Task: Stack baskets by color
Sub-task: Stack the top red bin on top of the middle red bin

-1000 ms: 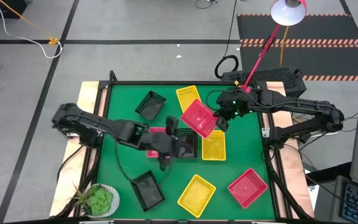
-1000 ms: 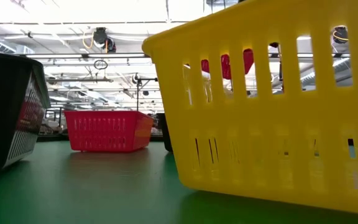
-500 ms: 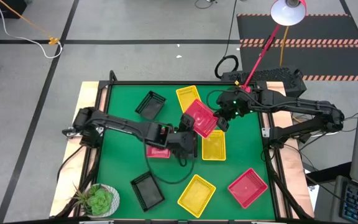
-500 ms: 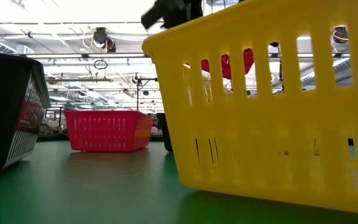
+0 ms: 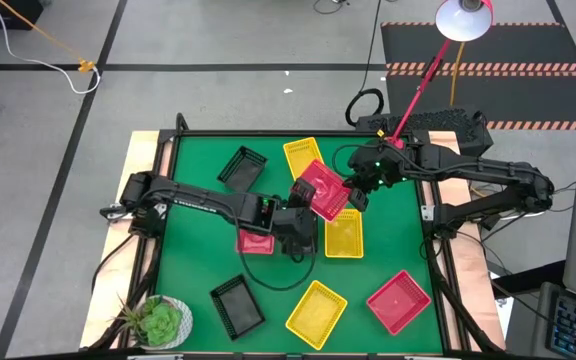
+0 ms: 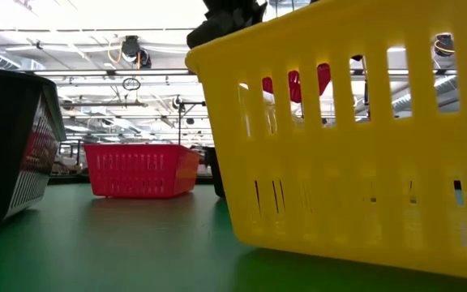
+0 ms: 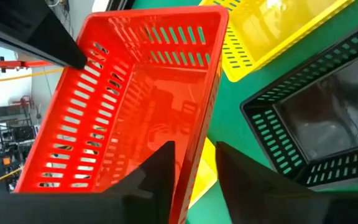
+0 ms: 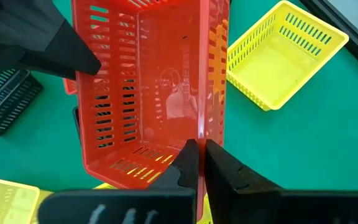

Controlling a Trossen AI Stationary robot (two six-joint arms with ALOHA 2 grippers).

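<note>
A red basket (image 5: 320, 190) hangs tilted above the table's middle, over two yellow baskets (image 5: 303, 155) (image 5: 343, 233); my right gripper (image 8: 196, 163) is shut on it. My left gripper (image 7: 194, 177) reaches in from the left, open. One of its fingers (image 7: 157, 174) stands inside the basket's long wall (image 7: 194, 155) and the other outside; I cannot tell whether they touch it. Beside it on the table sit a black basket (image 7: 316, 118) and another red basket (image 5: 255, 241). More baskets rest on their bottoms: black (image 5: 242, 168) (image 5: 236, 305), yellow (image 5: 316, 313), red (image 5: 399, 300). My right gripper pinches the red basket's wall at its rim (image 8: 199, 134), near a corner, one finger inside the basket and one outside. The fingers slant down from the table's right side. The basket is lifted clear and tilted, its open side turned toward my right wrist.
A potted plant (image 5: 158, 322) stands at the near left corner. A red lamp (image 5: 463, 20) on a slanting arm reaches over the far right edge. In the low view a yellow basket (image 6: 347, 138) fills the foreground. A black basket stands at the left.
My left gripper has gone toward the table's right and far edge and down, rolling its wrist, to the held red basket, now straddling its wall. Most of this came in the first half second. The red basket has stayed where it was.
</note>
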